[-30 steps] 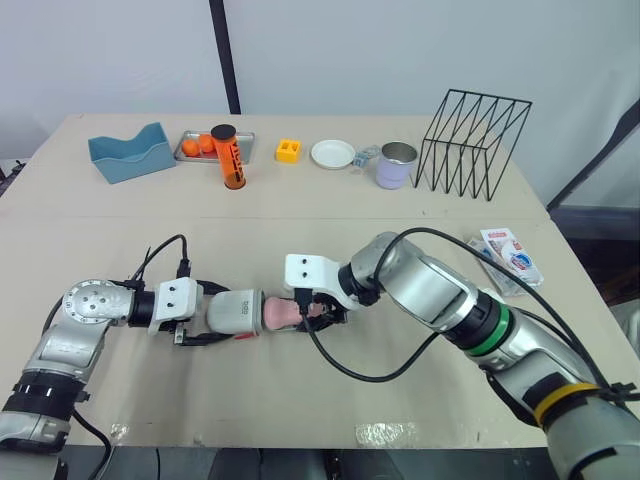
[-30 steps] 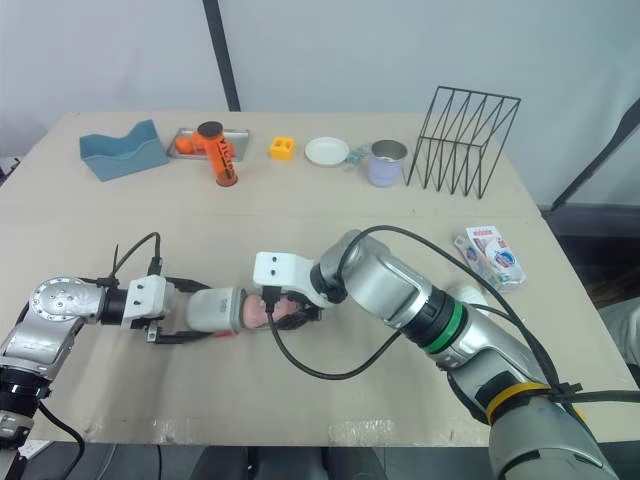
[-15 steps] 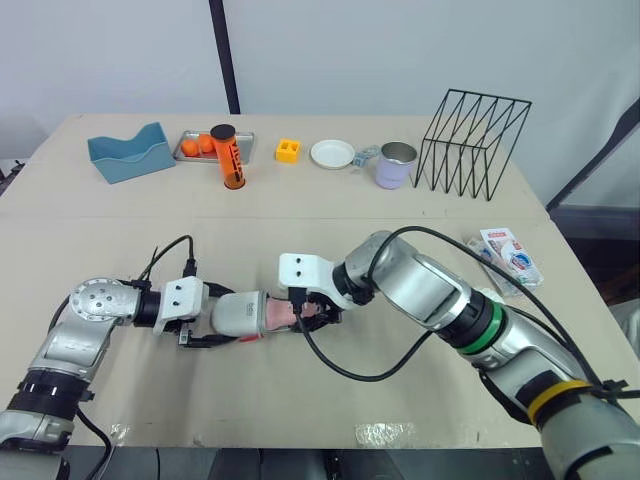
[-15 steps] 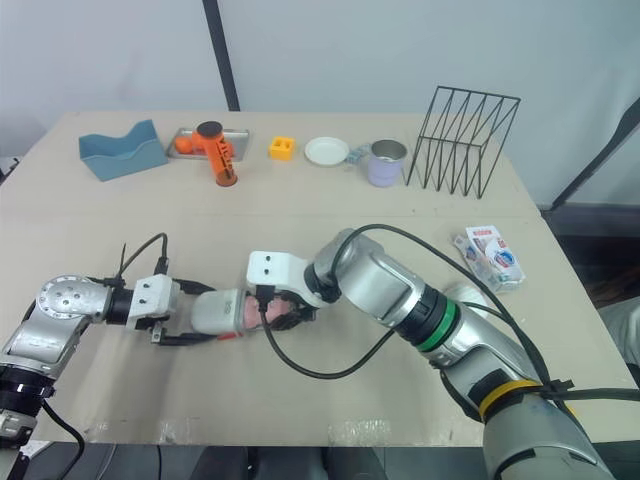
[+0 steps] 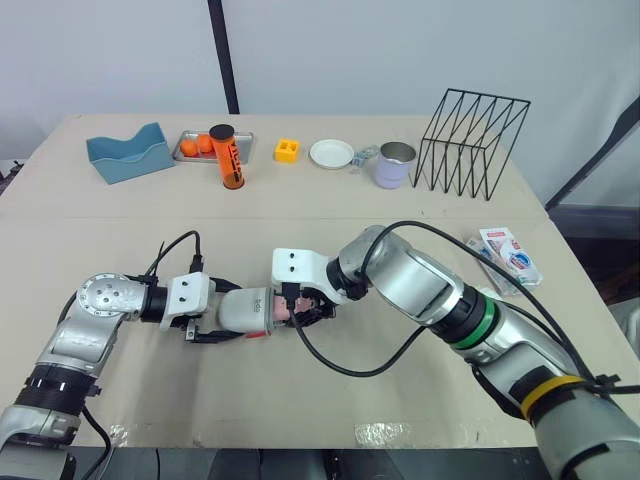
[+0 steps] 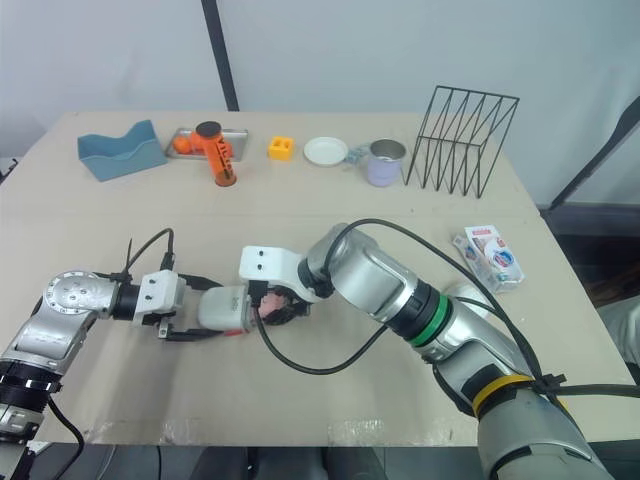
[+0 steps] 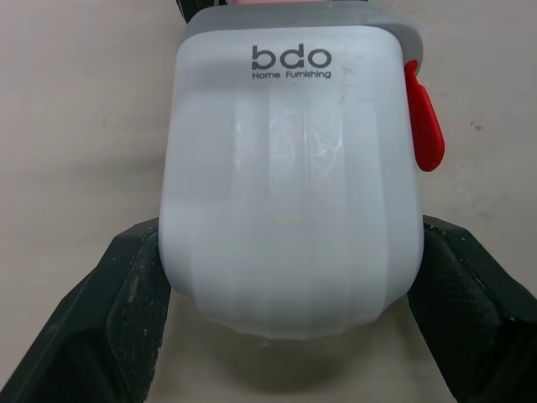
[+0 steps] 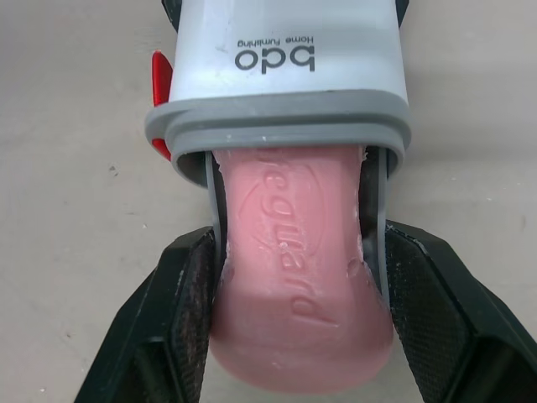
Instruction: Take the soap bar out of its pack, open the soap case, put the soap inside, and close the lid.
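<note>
The white soap case (image 7: pixel 289 168) with grey rim and red latch (image 7: pixel 422 117) is held on its side just above the table's near left part. My left gripper (image 5: pixel 222 318) is shut on it, a black finger (image 7: pixel 126 285) on each side. The pink soap bar (image 8: pixel 298 260) sticks partly into the case's open mouth (image 8: pixel 277 126). My right gripper (image 5: pixel 305 308) is shut on the bar's outer end, one pad (image 8: pixel 185 294) on each long edge. The bar's far end is hidden inside the case (image 5: pixel 245 311).
The soap pack (image 5: pixel 508 252) lies at the table's right edge. Along the back stand a wire rack (image 5: pixel 472 140), a metal mug (image 5: pixel 396 165), a white plate (image 5: pixel 332 153), a yellow block (image 5: pixel 288 150), an orange tube (image 5: pixel 229 157), a tray (image 5: pixel 248 134) and a blue holder (image 5: pixel 130 153).
The two grippers have come closer together: the left one carried the case to the right, the right one moved left. More of the pink soap now sits inside the case.
</note>
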`<action>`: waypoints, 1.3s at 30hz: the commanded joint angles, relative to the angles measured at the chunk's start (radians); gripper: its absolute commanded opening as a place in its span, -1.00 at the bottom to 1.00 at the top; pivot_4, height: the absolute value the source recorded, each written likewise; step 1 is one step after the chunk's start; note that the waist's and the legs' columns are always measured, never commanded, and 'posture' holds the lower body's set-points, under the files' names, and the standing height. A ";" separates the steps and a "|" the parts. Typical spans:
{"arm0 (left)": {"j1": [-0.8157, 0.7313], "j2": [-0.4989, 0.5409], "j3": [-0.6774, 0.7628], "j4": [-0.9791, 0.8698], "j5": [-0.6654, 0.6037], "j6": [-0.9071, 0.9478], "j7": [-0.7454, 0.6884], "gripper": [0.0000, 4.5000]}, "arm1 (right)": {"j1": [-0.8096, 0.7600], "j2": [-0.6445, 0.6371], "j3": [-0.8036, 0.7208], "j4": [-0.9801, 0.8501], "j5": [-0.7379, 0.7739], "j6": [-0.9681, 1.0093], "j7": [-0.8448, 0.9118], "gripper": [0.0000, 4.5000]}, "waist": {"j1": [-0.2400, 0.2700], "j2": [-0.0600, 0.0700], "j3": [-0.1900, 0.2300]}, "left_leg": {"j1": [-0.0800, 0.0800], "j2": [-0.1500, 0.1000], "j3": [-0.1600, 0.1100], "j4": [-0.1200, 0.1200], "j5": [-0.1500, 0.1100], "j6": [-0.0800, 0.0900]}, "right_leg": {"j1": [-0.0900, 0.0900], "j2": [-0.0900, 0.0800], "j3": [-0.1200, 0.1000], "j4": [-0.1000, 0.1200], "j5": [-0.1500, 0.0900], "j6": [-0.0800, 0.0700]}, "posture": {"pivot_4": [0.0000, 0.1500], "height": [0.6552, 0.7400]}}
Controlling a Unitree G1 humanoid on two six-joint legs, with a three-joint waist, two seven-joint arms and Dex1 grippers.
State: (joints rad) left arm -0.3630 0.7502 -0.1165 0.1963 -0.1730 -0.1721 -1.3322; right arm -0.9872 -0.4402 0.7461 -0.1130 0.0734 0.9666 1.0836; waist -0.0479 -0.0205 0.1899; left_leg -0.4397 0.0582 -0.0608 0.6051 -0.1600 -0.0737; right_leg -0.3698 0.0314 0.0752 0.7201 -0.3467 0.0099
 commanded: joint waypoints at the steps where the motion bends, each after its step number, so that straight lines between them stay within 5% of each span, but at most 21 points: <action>1: -0.045 -0.049 -0.020 0.023 0.018 -0.013 0.042 0.57 | -0.048 0.021 -0.008 -0.010 -0.009 -0.045 0.010 0.10 | 0.000 0.000 0.000 | 0.000 0.000 0.000 0.000 0.000 0.000 | 0.000 0.000 0.000 0.000 0.000 0.000 | 1.00 0.93; 7: -0.048 -0.074 -0.024 0.034 0.025 -0.018 0.067 0.57 | -0.057 0.019 0.001 -0.006 -0.025 -0.080 0.028 0.10 | 0.000 0.000 0.000 | 0.000 0.000 0.000 0.000 0.000 0.000 | 0.000 0.000 0.000 0.000 0.000 0.000 | 1.00 0.93; 8: -0.047 -0.079 -0.024 0.034 0.026 -0.020 0.072 0.57 | -0.058 0.020 -0.002 -0.006 -0.025 -0.084 0.032 0.44 | 0.000 0.000 0.000 | 0.000 0.000 0.000 0.000 0.000 0.000 | 0.000 0.000 0.000 0.000 0.000 0.000 | 1.00 0.93; 12: -0.042 -0.090 -0.026 0.034 0.028 -0.021 0.086 0.57 | -0.059 0.017 -0.017 -0.011 -0.021 -0.091 0.049 0.96 | 0.000 0.000 0.000 | 0.000 0.000 0.000 0.000 0.000 0.000 | 0.000 0.000 0.000 0.000 0.000 0.000 | 1.00 0.93; 39: 0.018 -0.076 0.052 -0.081 -0.122 0.100 0.078 0.57 | 0.069 -0.172 -0.200 -0.014 -0.003 -0.089 0.024 0.96 | 0.000 0.000 0.000 | 0.000 0.000 0.000 0.000 0.000 0.000 | 0.000 0.000 0.000 0.000 0.000 0.000 | 1.00 0.93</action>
State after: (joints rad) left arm -0.3224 0.6538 -0.1116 0.1671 -0.2491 -0.0877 -1.2508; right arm -0.9155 -0.6009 0.5841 -0.0968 0.0716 0.8862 1.1151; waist -0.0483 -0.0203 0.1900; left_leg -0.4398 0.0577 -0.0611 0.6052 -0.1597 -0.0741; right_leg -0.3696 0.0312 0.0749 0.7203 -0.3467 0.0098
